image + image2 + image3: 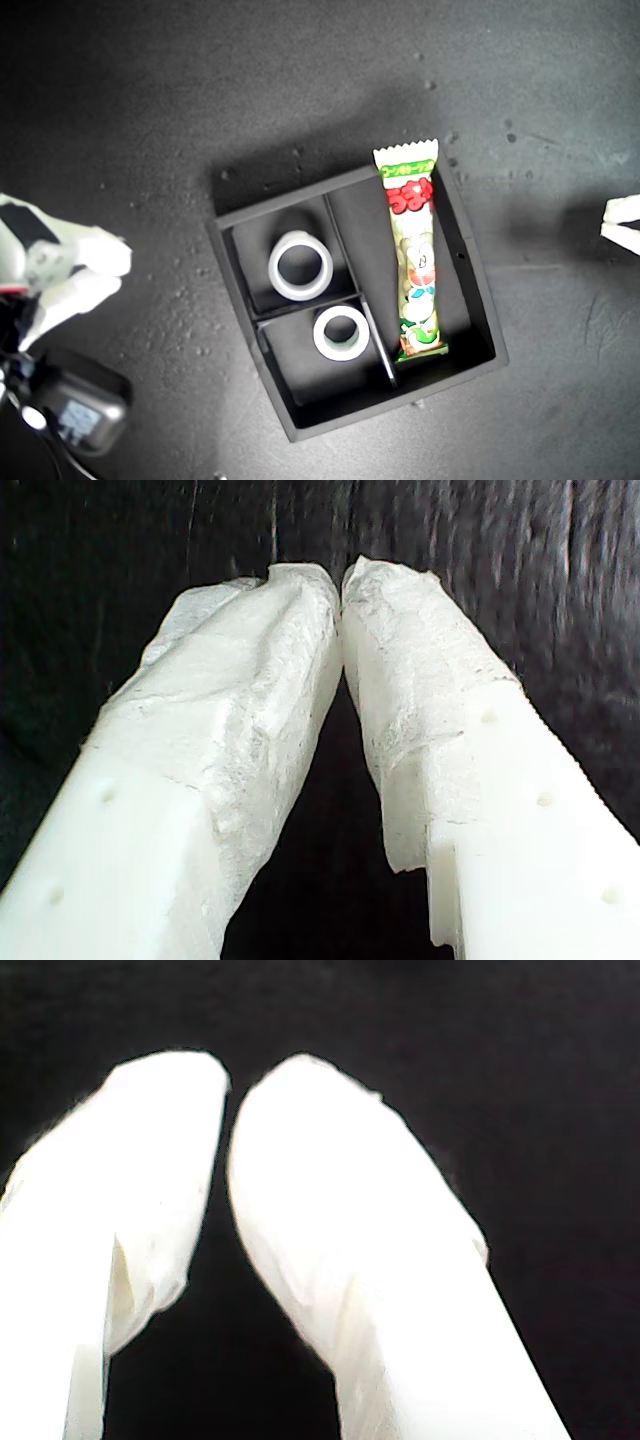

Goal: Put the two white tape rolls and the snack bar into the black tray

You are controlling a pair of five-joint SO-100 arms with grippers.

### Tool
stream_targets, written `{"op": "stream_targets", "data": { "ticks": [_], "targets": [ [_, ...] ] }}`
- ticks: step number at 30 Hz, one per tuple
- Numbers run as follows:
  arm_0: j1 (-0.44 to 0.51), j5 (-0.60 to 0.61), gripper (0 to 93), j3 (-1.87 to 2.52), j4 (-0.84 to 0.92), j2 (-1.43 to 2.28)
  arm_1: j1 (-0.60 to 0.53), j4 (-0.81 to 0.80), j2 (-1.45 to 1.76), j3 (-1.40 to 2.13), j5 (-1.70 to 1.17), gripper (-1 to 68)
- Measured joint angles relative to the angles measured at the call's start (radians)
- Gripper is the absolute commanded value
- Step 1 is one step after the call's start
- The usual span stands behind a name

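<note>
my first gripper (342,585) has its wrapped fingertips (290,610) pressed together on nothing, only dark mat beneath. my second gripper (228,1085) likewise has its pads touching, empty. which of the two white arms at the exterior view's edges is which, i cannot tell; both stand well clear of the black tray (478,300).

inside the tray, the first tape roll (300,265) lies flat in one small compartment, the second tape roll (341,333) in the neighbouring one. the snack bar (415,255) fills the long compartment, its long axis along the tray's length, one crimped end overhanging the tray's far wall. nothing seems left to fetch.
</note>
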Motion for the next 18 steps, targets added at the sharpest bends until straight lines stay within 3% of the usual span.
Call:
{"op": "stream_targets", "data": {
  "ticks": [9,18],
  "targets": [
    [0.040,-0.080,0.1,0.646,-0.144,0.523,0.086,0.155,0.023,0.009,0.000,-0.4],
    [0.058,-0.117,0.0,0.973,-0.078,0.885,0.069,0.287,0.025,0.009,0.000,-0.6]
  ]
}}
